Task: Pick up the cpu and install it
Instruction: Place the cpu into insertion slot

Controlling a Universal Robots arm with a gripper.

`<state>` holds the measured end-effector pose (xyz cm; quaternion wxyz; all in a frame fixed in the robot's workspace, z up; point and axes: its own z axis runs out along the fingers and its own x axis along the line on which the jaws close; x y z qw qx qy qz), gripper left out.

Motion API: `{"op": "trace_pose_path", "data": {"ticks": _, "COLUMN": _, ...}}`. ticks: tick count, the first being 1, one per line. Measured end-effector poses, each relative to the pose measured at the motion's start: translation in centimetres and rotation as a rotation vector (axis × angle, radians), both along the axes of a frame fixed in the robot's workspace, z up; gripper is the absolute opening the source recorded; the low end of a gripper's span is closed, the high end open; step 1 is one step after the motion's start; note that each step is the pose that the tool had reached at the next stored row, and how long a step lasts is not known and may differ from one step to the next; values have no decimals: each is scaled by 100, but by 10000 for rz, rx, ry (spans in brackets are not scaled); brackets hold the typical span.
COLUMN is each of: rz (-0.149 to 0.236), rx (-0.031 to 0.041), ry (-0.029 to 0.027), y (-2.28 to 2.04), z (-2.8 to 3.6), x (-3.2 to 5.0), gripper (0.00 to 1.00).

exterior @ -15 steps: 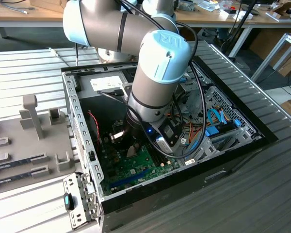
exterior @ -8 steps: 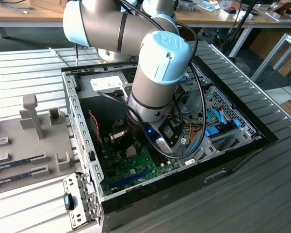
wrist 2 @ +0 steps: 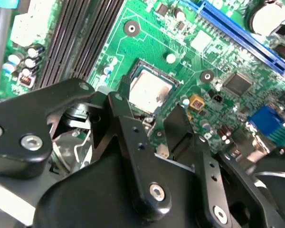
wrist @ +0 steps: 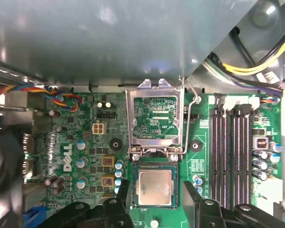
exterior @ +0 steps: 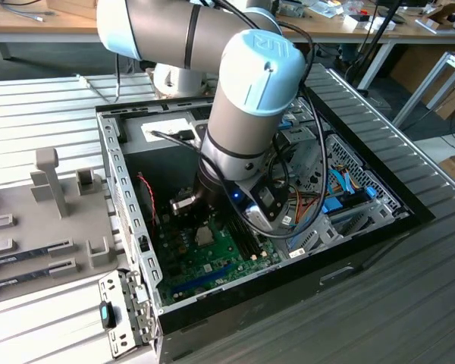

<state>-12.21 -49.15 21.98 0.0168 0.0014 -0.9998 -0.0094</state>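
The cpu [wrist: 155, 186], a silvery square chip with a thin green rim, lies flat in its socket on the green board [wrist: 76, 137]; it also shows as cpu [wrist 2: 149, 89] and as a small grey square cpu [exterior: 205, 236] below the arm's wrist. My gripper [wrist: 155, 187] hovers just over it. Its black fingers [wrist: 124, 192] stand on either side of the socket, wider apart than the chip, so the gripper [wrist 2: 147, 105] is open and holds nothing. The socket's metal load plate [wrist: 154, 121] is flipped up, with its wire lever [wrist: 192, 107] raised beside it.
Black memory slots [wrist: 228, 152] run beside the socket, and a blue expansion slot [wrist 2: 237, 33] crosses the board. Coloured cables [wrist: 256, 66] and the grey case wall [wrist: 109, 42] crowd the far side. A grey fixture rack [exterior: 49, 205] sits at the exterior view's left.
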Motion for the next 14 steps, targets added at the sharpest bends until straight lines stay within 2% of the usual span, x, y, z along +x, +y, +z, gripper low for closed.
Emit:
{"op": "trace_pose_path", "data": {"ticks": 4, "rz": 0, "rx": 3, "ry": -1, "y": 43, "z": 103, "x": 0, "gripper": 55}}
{"op": "trace_pose_path", "data": {"ticks": 5, "rz": 0, "rx": 3, "ry": -1, "y": 59, "z": 105, "x": 0, "gripper": 54}}
{"op": "trace_pose_path", "data": {"ticks": 7, "rz": 1, "rx": 2, "ry": 0, "y": 83, "z": 106, "x": 4, "gripper": 41}}
{"op": "trace_pose_path", "data": {"ticks": 8, "rz": 1, "rx": 2, "ry": 1, "y": 90, "z": 106, "x": 6, "gripper": 41}}
{"op": "trace_pose_path", "data": {"ticks": 9, "rz": 0, "rx": 2, "ry": 1, "y": 95, "z": 106, "x": 7, "gripper": 29}}
{"op": "trace_pose_path", "data": {"ticks": 10, "rz": 0, "rx": 2, "ry": 2, "y": 100, "z": 106, "x": 8, "gripper": 29}}
{"op": "trace_pose_path", "data": {"ticks": 11, "rz": 0, "rx": 2, "ry": 3, "y": 106, "z": 106, "x": 11, "gripper": 23}}
{"op": "trace_pose_path", "data": {"ticks": 12, "rz": -1, "rx": 3, "ry": 4, "y": 111, "z": 105, "x": 18, "gripper": 11}}
{"op": "trace_pose_path", "data": {"ticks": 13, "rz": 0, "rx": 1, "ry": 13, "y": 113, "z": 106, "x": 43, "gripper": 11}}
{"op": "trace_pose_path", "data": {"ticks": 14, "rz": -1, "rx": 1, "ry": 60, "y": 113, "z": 106, "x": 95, "gripper": 11}}
